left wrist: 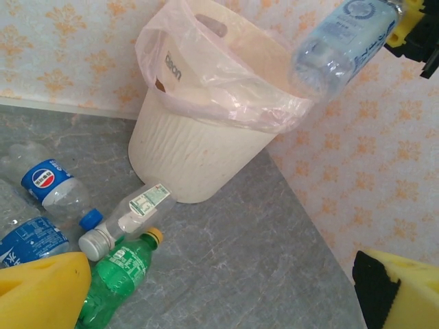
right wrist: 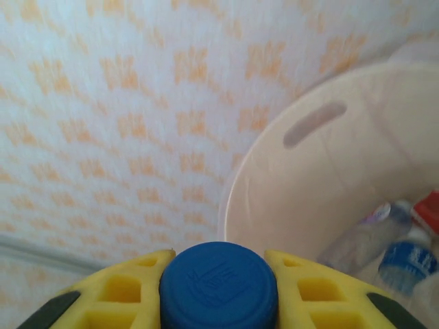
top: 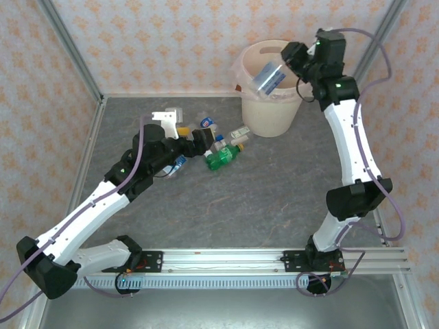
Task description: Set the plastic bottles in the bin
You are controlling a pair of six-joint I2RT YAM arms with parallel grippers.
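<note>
Pinching a clear bottle (left wrist: 343, 41) by its blue cap (right wrist: 219, 284) in the right gripper (top: 289, 63), tilted above the bin (top: 271, 116) so release should drop it inside, while hovering the left gripper (top: 204, 142) wide open, empty, beside the table's loose bottles (left wrist: 116, 274), apparently for another pick.

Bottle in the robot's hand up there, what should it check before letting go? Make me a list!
1. Right gripper shut on the held bottle by its blue cap: ok.
2. Held bottle fully over the bin opening, not just its rim: cannot tell.
3. Room inside the bin, a few bottles at the bottom: ok.
4. Clear liner folded over the rim, mouth open: ok.
5. Left gripper open, apart from the bin, by the table bottles: ok.
</note>
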